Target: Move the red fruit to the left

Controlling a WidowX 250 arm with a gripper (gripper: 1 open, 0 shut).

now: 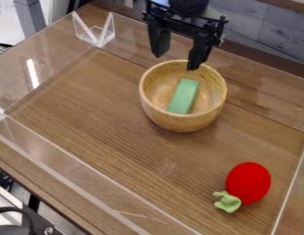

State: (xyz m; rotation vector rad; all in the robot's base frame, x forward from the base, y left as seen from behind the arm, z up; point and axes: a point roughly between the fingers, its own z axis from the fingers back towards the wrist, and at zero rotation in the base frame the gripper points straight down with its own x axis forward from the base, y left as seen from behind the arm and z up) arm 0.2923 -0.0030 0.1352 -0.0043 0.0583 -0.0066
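Observation:
The red fruit (249,182) is a small round toy with a light-green leafy stem. It lies on the wooden table near the front right corner. My gripper (177,57) hangs at the back of the scene, pointing down, above the far rim of a wooden bowl (154,104). Its two dark fingers stand apart, so it is open, with nothing between them. The fruit lies well to the right of and nearer the camera than the gripper.
A green rectangular block (184,95) rests inside the bowl. Low clear acrylic walls (68,161) fence the table's work area on all sides. A clear angled stand (93,31) sits at the back left.

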